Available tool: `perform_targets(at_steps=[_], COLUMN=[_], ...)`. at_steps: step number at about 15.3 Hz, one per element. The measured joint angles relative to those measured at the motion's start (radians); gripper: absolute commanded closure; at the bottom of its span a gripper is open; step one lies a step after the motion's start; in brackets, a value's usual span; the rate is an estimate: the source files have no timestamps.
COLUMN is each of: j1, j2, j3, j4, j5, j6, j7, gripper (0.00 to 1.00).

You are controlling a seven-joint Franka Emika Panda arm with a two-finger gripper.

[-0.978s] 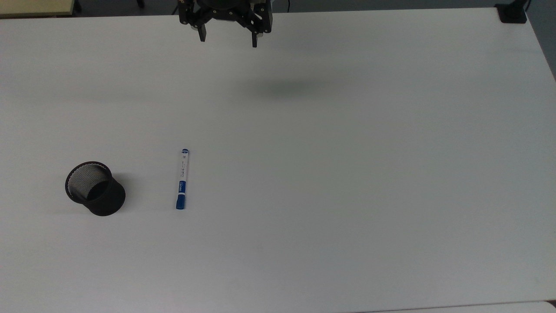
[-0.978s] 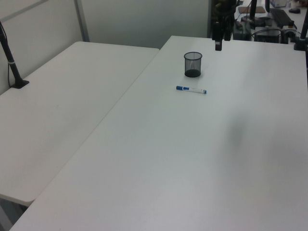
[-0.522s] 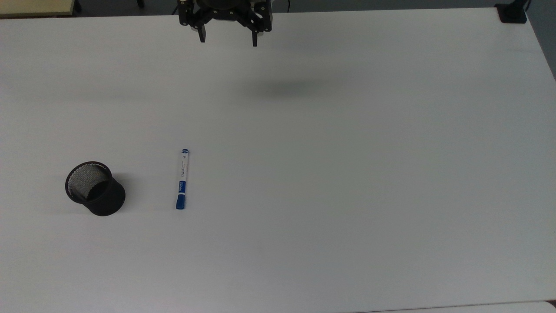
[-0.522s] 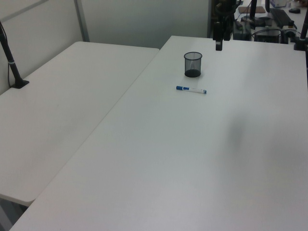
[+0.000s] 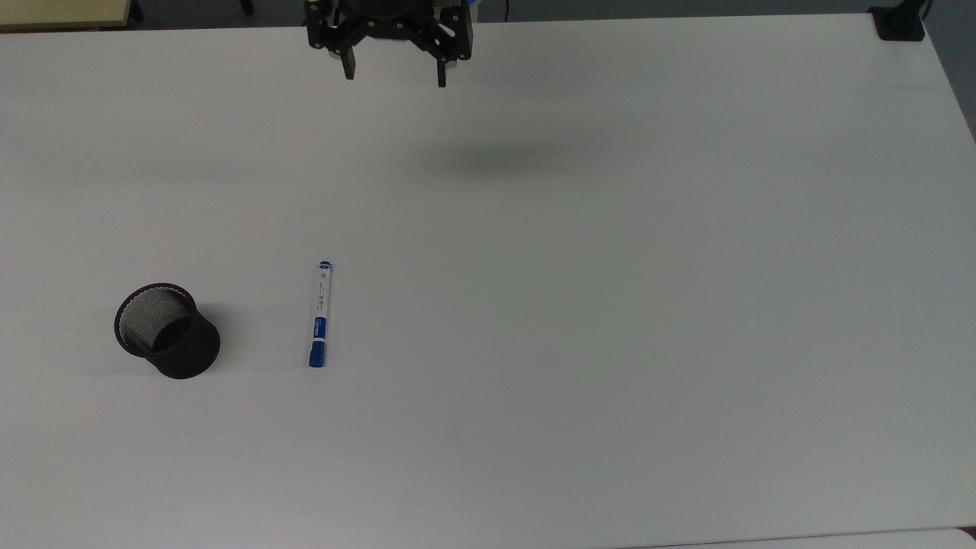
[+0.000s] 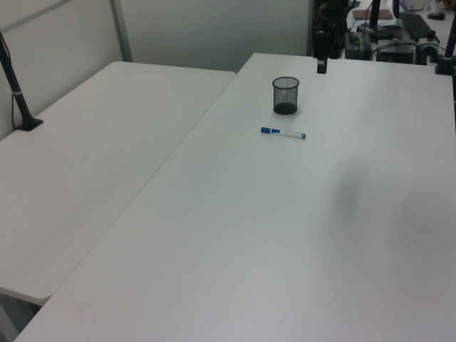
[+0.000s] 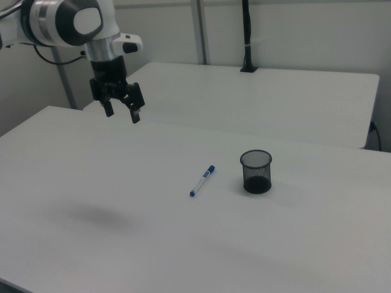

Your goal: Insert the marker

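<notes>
The marker [image 5: 319, 313] lies flat on the white table [image 5: 610, 305], white barrel with a blue cap at its near end in the top view; it also shows as the marker [image 6: 283, 133] and the marker [image 7: 201, 180]. A black mesh cup [image 5: 166, 331] stands upright a short way to the top view's left of it, also seen as the cup [image 6: 286, 95] and the cup [image 7: 256, 171]. My gripper [image 5: 394, 76] hangs high over the table's far edge, open and holding nothing, well away from both. The gripper [image 7: 123, 114] has its fingers spread apart.
A second white table [image 6: 100, 157] adjoins on the left view's left, with a black post [image 6: 16, 89] clamped to it. A black clamp [image 5: 900, 23] sits at the top view's far right corner. Equipment [image 6: 399, 28] crowds behind the table.
The gripper has shifted slightly toward the top view's left. The marker and cup have not moved.
</notes>
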Motion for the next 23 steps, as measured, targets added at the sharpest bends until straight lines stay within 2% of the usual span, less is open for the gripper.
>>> perform_targets(at_steps=[7,16,19,23], j1=[-0.09,-0.174,-0.177,-0.177], j2=[0.07,0.302,0.38,0.453], j3=[-0.002,-0.003,-0.003,-0.003], j4=[-0.005,-0.01,-0.01,-0.009], j5=[0.0,-0.046,-0.051,-0.065], j6=[0.191,0.539,0.657,0.752], j7=[-0.009,-0.055,-0.055,-0.055], gripper=[0.0,0.0,0.05,0.23])
